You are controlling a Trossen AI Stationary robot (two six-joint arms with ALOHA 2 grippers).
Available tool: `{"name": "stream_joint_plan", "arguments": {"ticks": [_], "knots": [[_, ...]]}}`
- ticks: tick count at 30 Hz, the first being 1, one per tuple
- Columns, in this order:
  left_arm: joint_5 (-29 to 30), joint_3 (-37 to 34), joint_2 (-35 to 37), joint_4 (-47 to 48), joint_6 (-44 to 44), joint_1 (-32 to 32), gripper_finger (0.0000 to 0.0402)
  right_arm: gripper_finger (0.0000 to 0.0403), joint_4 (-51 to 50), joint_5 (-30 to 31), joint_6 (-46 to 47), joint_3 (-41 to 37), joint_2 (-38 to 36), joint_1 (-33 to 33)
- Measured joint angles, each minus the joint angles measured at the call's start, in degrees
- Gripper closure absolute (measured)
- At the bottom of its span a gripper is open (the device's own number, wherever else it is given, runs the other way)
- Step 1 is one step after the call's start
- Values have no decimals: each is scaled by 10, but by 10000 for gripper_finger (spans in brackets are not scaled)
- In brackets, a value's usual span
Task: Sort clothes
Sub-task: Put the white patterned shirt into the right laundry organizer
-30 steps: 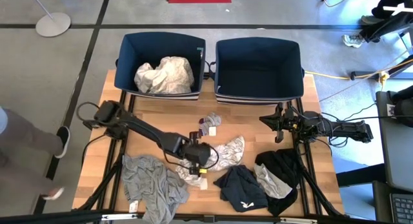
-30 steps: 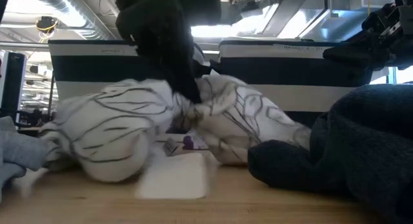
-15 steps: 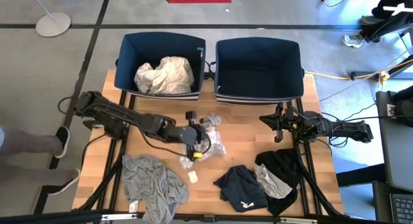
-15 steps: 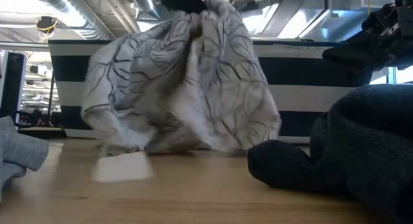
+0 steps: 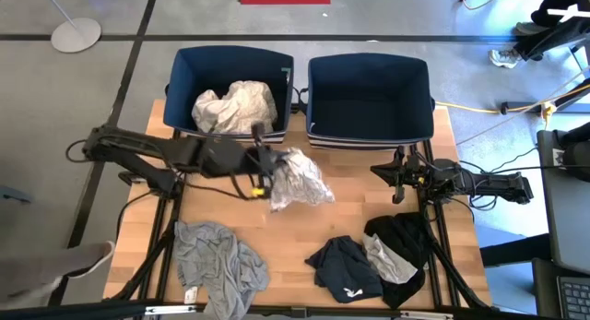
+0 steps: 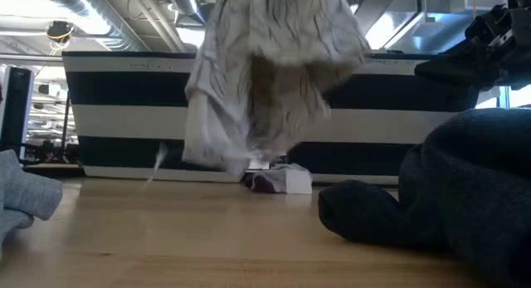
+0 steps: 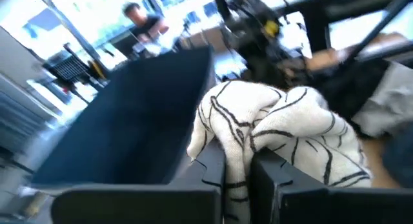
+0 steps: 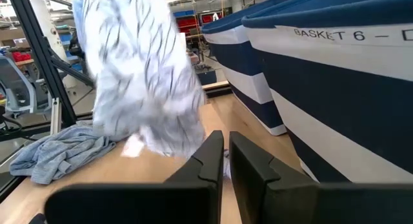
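above the table's middle, off the wood: patterned shirt (image 5: 295, 179), white with grey lines, hanging bunched from the left gripper (image 5: 264, 169), whose fingers are clamped on a fold of it; hem clear of the tabletop in the low view (image 6: 265, 80). position: just in front of the left bin (image 5: 230, 64), near its front wall. left bin: navy, holds a pale crumpled garment (image 5: 236, 106). right bin (image 5: 369, 99): navy, white stripes on its side, lettering "basket 6" legible in the right wrist view (image 8: 335, 62). on the table (image 5: 355, 186): grey shirt (image 5: 219, 263) at the front left corner; navy garment (image 5: 343, 269) at the front centre; black garment (image 5: 398, 242) just right of it, a grey piece (image 5: 387, 257) lying on it. small sock (image 6: 278, 181) on the wood beneath the hanging shirt, low view only. right gripper (image 5: 398, 175): parked above the table's right side, in front of the right bin, fingers brought nearly together, nothing between them (image 8: 222, 161).
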State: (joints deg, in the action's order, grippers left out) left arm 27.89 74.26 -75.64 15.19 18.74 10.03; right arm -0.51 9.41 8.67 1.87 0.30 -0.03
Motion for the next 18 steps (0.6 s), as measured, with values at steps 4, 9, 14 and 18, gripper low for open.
{"name": "stream_joint_plan", "arguments": {"ticks": [4, 9, 14, 18], "knots": [[0, 0, 41, -32, 46, -31, 375, 373, 0, 0, 0, 0, 0, 0], [1, 0, 91, -88, 108, -76, 374, 373, 0, 0, 0, 0, 0, 0], [2, 0, 138, -161, 172, -122, 374, 373, 2, 0, 0, 0, 0, 0], [1, 1, 168, -242, 237, -158, 373, 373, 2, 0, 0, 0, 0, 0]]}}
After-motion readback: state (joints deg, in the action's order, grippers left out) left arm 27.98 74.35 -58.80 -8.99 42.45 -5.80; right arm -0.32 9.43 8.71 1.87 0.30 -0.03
